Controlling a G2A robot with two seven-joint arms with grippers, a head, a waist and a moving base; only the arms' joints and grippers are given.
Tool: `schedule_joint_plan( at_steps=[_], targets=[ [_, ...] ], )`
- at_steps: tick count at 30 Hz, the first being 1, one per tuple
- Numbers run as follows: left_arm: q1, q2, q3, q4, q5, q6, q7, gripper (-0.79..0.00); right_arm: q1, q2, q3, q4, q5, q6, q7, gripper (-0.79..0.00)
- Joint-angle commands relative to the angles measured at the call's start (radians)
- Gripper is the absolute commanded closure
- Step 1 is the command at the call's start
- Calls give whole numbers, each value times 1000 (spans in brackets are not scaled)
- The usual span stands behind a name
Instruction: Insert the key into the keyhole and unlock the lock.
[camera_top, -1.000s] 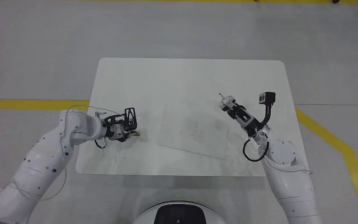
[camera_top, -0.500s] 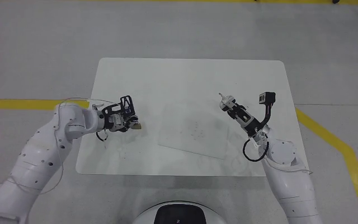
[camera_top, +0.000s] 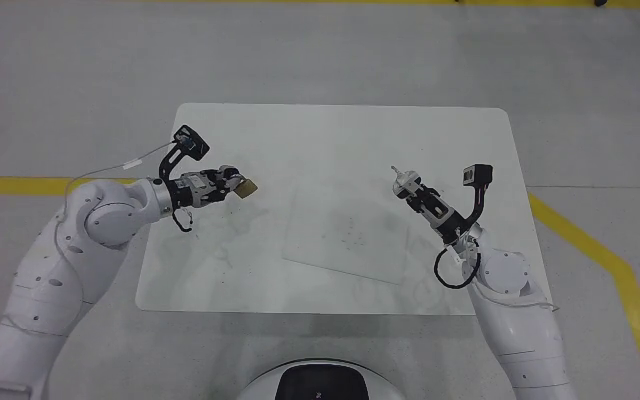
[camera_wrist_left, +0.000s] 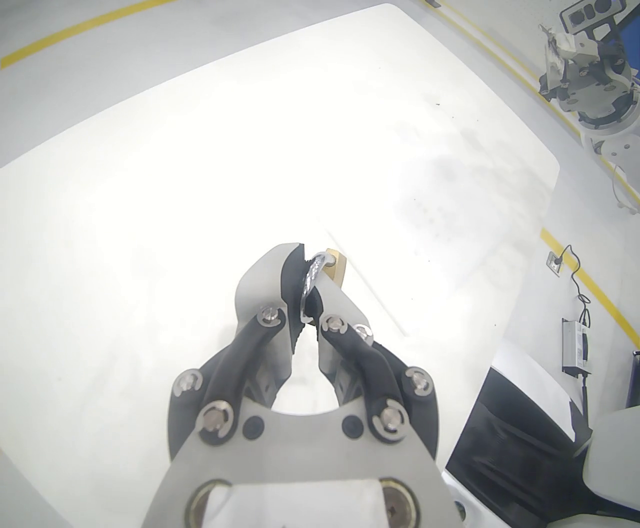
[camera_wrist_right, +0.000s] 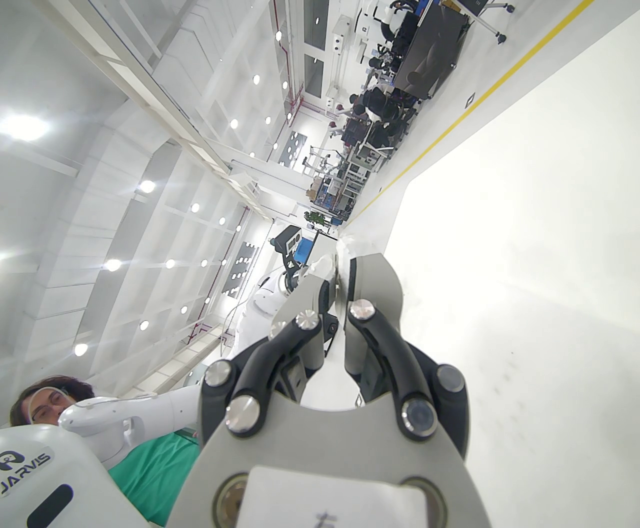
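— How far has the unlocking got?

— Not far, I'd judge. Both pieces are picked up, but they have not met. The left hand (camera_top: 226, 184) is clamped on the lock (camera_top: 245, 187). The right hand (camera_top: 404, 182) is pinched almost closed on a small thin thing that I take for the key (camera_top: 396, 171).

— So nothing is inserted yet?

— No. The key and the lock are well apart, with a faint clear sheet (camera_top: 345, 235) lying on the tabletop (camera_top: 340, 135) between them. What is left is to bring the two together, line the key up with the keyhole, push it in and turn it until the lock opens.

— How does the lock sit in the left hand?

— In the left wrist view the fingers (camera_wrist_left: 292, 280) grip the silver shackle (camera_wrist_left: 309, 287). The brass body (camera_wrist_left: 338, 267) sticks out just past the fingertips, pointing toward the tabletop's right edge. The lock seems to be held off the surface, over the left part of the tabletop, about midway between the far and near edges. I cannot make out the keyhole.

— And the key?

— It juts out past the right hand's fingertips, aimed roughly at the far left corner. It is over the right half of the tabletop, well in from the right edge.
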Motion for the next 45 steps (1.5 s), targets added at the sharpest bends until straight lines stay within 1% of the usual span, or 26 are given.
schedule_joint_plan(
  at_steps=[1,8,10,12,15,17,20,45],
  targets=[
    [0,0,0,0,0,0,0,0,0,0,0,0,0,0,0,0],
    [0,0,0,0,0,0,0,0,0,0,0,0,0,0,0,0],
    [16,-3,2,3,-47,3,20,0,0,0,0,0,0,0,0,0],
    [10,-6,3,15,-109,-6,12,0,0,0,0,0,0,0,0,0],
    [-27,-17,24,56,-219,-15,-31,0,0,0,0,0,0,0,0,0],
    [-64,-28,48,115,-287,0,-65,0,0,0,0,0,0,0,0,0],
    [-123,-54,109,200,-392,20,-120,0,0,0,0,0,0,0,0,0],
    [-123,-54,109,200,-392,20,-120,0,0,0,0,0,0,0,0,0]
  ],
)
